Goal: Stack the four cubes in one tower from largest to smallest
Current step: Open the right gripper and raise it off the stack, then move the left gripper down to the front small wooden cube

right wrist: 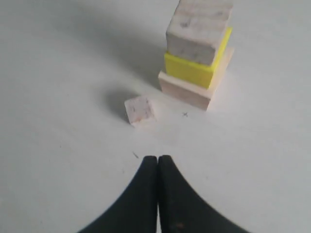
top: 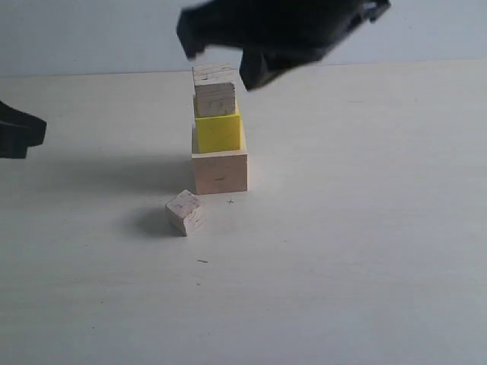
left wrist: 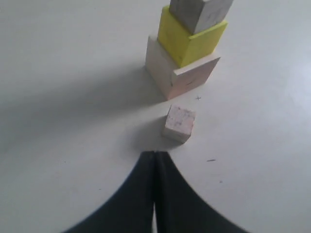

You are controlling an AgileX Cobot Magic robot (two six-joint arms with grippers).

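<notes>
No words, brands or numbers can be read anywhere. The only sign is a tiny cross mark on the counter, just beside the bottom corner of the large pale wooden cube. Dark specks on the smallest wooden cube form no legible characters.
</notes>
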